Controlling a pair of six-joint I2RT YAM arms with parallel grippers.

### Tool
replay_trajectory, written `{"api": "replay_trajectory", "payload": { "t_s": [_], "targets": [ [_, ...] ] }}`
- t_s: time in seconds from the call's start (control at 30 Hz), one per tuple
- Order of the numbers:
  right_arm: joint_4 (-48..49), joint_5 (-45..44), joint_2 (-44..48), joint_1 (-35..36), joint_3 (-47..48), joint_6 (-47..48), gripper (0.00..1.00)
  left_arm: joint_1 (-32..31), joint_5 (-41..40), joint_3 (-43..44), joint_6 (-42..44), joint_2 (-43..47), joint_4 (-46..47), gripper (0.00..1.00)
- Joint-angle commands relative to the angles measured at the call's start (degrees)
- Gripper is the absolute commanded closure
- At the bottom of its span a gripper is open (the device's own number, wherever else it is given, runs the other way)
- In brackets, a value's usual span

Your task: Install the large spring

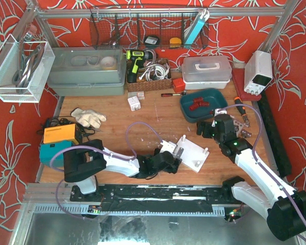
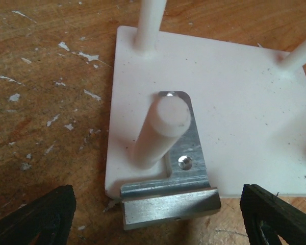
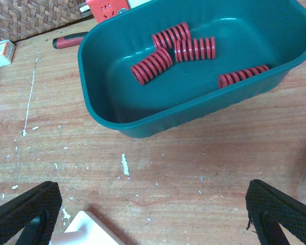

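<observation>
Several red springs (image 3: 152, 66) lie in a teal tray (image 3: 143, 125); one (image 3: 243, 76) looks thinner than the rest. In the top view the springs (image 1: 198, 105) sit in the tray (image 1: 186, 113) at back right. A white plate (image 2: 234, 117) with upright white pegs (image 2: 160, 130) and a metal bracket (image 2: 191, 163) lies on the table, and also shows in the top view (image 1: 194, 153). My left gripper (image 2: 158, 227) is open and empty just short of the bracket edge. My right gripper (image 3: 153, 222) is open and empty over bare wood, near the tray.
A corner of the white plate (image 3: 86, 229) shows below the right gripper. A red-handled screwdriver (image 3: 69, 40), a wicker basket (image 3: 35, 15), a clear lidded box (image 1: 206, 71), a grey bin (image 1: 86, 71), gloves (image 1: 89, 118) and a power supply (image 1: 258, 71) stand around.
</observation>
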State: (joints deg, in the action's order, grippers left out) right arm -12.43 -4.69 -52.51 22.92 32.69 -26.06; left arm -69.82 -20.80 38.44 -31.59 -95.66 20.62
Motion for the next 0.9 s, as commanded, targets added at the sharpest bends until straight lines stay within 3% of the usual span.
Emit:
{"api": "replay_trajectory", "payload": {
  "t_s": [0.0,0.53,0.87],
  "targets": [
    [0.85,-1.80,-0.13,0.37,-1.17,-0.19,0.01,-0.23,-4.43,0.93,-0.86,-1.24,0.63,0.13],
    [0.82,-2.70,-0.49,0.37,-1.14,-0.21,0.01,-0.23,-5.27,1.03,0.84,-4.11,3.83,0.24],
    [0.65,-3.00,-0.84,0.37,-1.05,-0.23,0.01,-0.23,-4.41,0.83,2.30,-4.58,4.42,0.48]
  ]
}}
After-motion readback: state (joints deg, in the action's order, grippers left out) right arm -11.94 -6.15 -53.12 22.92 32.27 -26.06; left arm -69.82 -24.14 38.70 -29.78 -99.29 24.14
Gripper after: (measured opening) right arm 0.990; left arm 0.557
